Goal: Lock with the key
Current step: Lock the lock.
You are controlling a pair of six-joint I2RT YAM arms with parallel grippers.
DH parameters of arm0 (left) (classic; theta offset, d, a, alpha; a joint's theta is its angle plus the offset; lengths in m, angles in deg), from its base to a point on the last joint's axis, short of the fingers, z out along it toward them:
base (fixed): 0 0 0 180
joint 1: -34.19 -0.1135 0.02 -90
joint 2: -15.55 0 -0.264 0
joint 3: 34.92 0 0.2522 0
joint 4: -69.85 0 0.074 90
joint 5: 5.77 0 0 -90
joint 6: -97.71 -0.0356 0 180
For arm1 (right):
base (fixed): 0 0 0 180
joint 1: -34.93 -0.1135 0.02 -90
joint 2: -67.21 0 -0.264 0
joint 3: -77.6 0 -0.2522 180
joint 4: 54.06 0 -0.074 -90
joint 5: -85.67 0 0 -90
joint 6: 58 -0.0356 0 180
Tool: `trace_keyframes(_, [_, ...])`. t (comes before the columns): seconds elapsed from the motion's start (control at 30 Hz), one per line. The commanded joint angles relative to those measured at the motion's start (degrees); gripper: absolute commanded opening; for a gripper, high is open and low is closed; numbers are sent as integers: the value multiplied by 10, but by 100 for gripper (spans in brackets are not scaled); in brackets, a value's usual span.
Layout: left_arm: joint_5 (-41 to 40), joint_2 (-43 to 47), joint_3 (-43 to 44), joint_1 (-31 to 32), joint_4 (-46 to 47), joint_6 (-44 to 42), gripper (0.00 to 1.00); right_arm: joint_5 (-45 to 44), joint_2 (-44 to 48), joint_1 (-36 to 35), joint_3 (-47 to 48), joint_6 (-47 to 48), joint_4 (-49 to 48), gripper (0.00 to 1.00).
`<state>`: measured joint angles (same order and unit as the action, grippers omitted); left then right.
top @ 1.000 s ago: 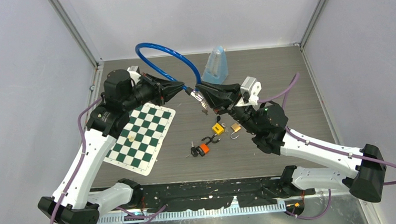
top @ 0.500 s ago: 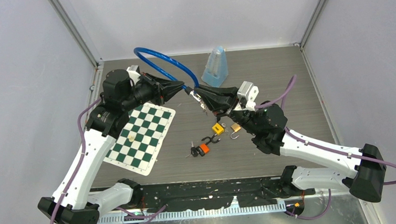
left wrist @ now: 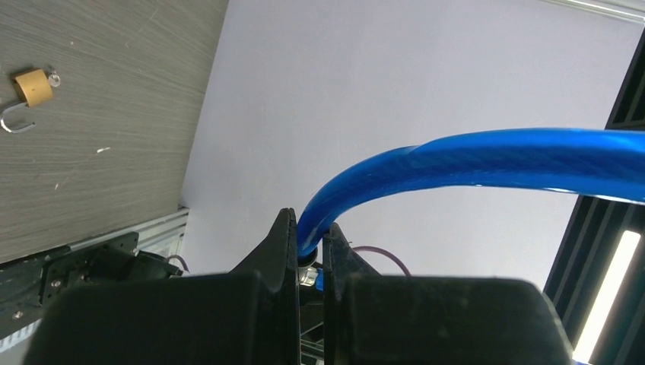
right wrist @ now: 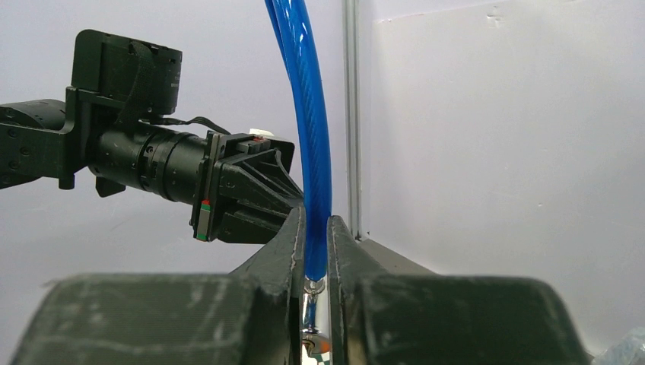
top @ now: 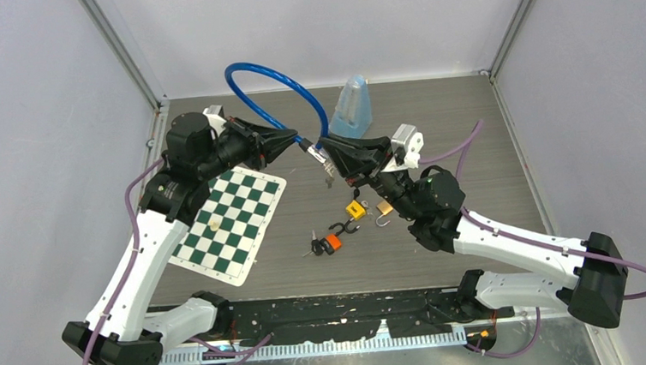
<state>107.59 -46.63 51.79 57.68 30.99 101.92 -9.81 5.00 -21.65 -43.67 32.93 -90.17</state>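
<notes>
Above the middle of the worktop [top: 434, 106], the blue cable lock [top: 271, 73] arches in a loop between the two arms. The left gripper [top: 299, 141] has its jaws pinching one end, and the right gripper [top: 323, 153], close by, has its jaws clamped on the other end just above its metal fitting [right wrist: 313, 319]. What looks like a small key [top: 330, 179] hangs from the lock body on the left gripper's end, over a yellow padlock [top: 355, 209], a brass padlock [top: 383, 207] and an orange padlock [top: 333, 242] lying near a chessboard mat [top: 235, 223].
</notes>
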Motion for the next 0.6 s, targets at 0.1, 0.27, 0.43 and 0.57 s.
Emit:
trace_keyframes(0.1, [-14, 24, 10, -1, 85, -24, 0, -58, -4, -12, 61, -20, 177, 10])
trace_keyframes(0.27, [-28, 26, -6, -1, 78, -65, 0, -69, -2, -11, 106, -25, 234, 15])
trace_keyframes(0.43, [-39, 28, -8, -1, 73, -82, 0, -66, -1, -11, 135, -29, 272, 22])
trace_keyframes(0.57, [-43, 24, -6, -2, 70, -89, 0, -66, 3, -11, 152, -36, 289, 29])
